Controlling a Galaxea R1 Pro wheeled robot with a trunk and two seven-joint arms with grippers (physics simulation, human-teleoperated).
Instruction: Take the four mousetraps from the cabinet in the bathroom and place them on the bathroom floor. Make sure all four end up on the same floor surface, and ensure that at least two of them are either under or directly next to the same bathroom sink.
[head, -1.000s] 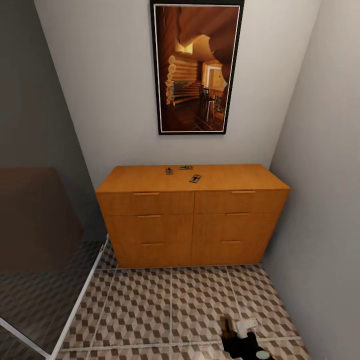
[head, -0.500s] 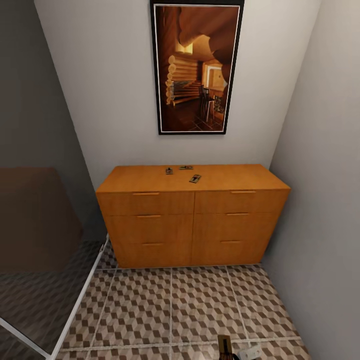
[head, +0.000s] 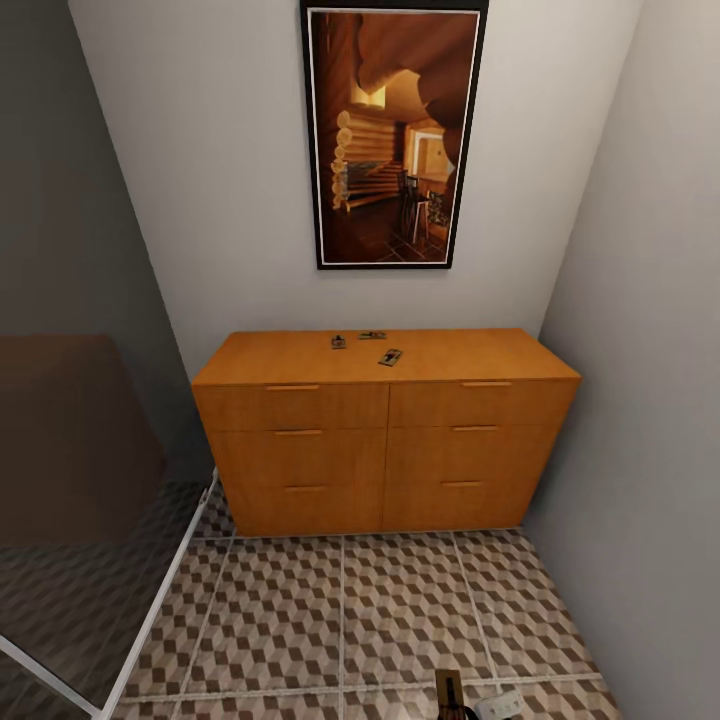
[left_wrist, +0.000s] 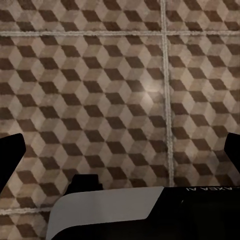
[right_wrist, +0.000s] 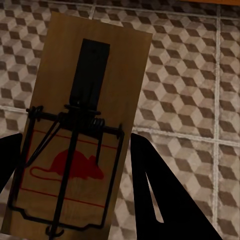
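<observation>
The right gripper (right_wrist: 75, 190) is clamping a mousetrap (right_wrist: 85, 120) between its two dark fingers, the board standing out along them with its red mouse print and black spring bar facing the wrist camera; below it the cube-patterned bathroom floor (right_wrist: 190, 75) is spreading out, which suggests the trap is being carried low so it can be set down on the tiles. In the head view that same trap (head: 449, 690) is peeking in at about 5 o'clock, at the bottom edge of the scene, with a pale part of the arm just beside it. The orange-brown cabinet (head: 385, 430) is standing at the centre against the far wall, and three more mousetraps are lying flat on its top near 12 o'clock of that top: one (head: 339, 342), one (head: 372, 335) behind it, and one (head: 390, 357) nearer the front edge. A framed picture (head: 393, 135) is hanging on the wall above. The left gripper (left_wrist: 120, 150) is pointing down at bare tiles, its fingers spread wide with nothing between them, probably waiting its turn. No sink is visible here, so the trap likely needs carrying elsewhere.
</observation>
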